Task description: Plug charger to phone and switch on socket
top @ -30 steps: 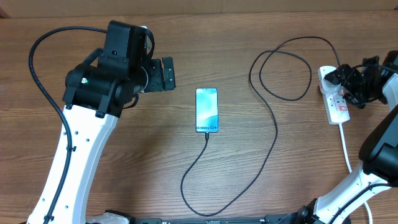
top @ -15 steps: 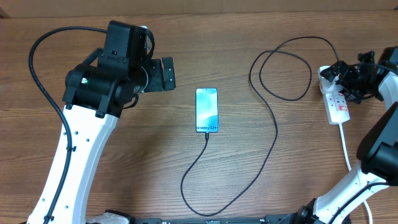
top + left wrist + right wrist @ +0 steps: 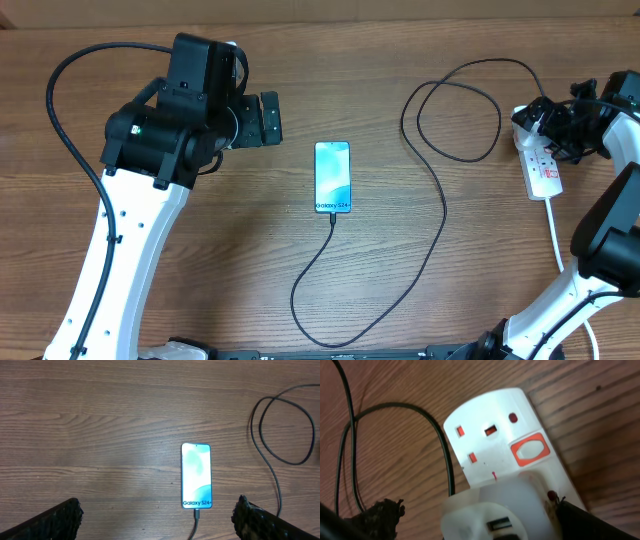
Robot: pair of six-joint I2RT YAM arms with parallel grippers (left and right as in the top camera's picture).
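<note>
R tool (image 3: 548, 128) shifted slightly over socket (image 3: 541, 168), jaws wide open; L tool (image 3: 270, 118) unmoved, also open.

Right gripper (image 3: 548, 125) shifts at the socket (image 3: 543, 168)
It has edged toward the table's (image 3: 330, 60) far edge, above the socket's plugged end.

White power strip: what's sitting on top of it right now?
A white plug adapter sits on the white power strip, covering one outlet. The outlet beyond it is bare, with its red rocker switch beside it. The outlet under the adapter cannot be seen.
</note>
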